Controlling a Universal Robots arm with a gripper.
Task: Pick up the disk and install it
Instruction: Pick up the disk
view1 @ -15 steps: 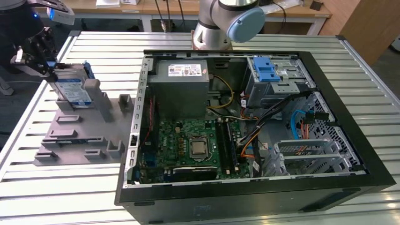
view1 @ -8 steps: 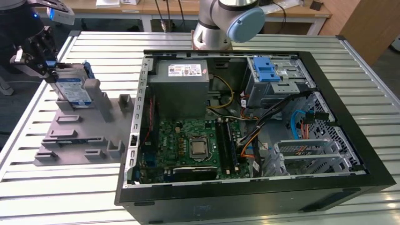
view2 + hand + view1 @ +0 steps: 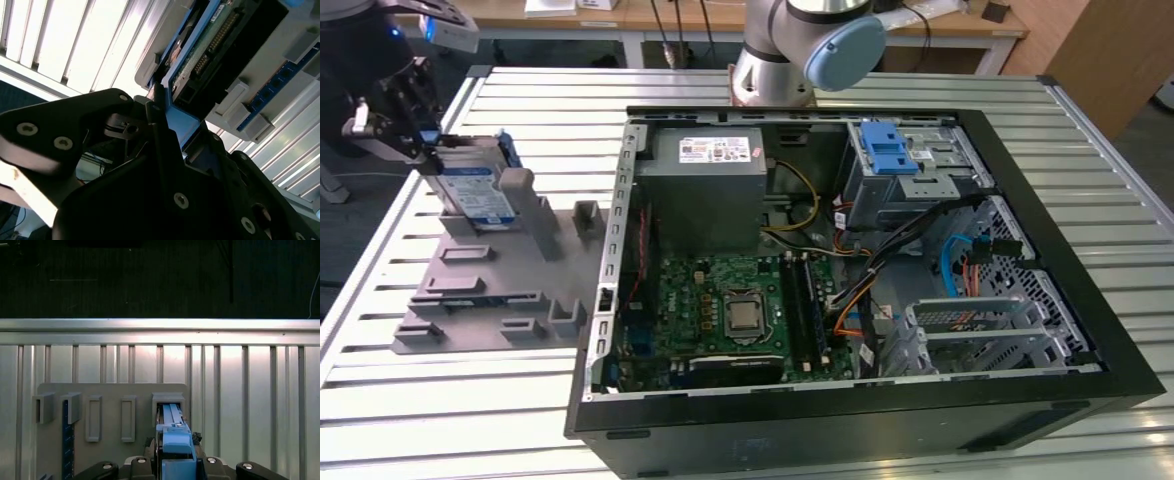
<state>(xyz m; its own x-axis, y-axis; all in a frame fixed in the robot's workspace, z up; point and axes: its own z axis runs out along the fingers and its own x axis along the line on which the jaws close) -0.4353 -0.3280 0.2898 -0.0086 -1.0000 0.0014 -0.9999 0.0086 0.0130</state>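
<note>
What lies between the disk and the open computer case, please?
In the exterior view, upright posts of the grey holder stand between the disk and the computer case.

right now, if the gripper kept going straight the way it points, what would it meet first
The disk, standing on edge in the grey holder: its blue bracket lies directly ahead of the gripper in the first wrist view. Whether they already touch is unclear.
</note>
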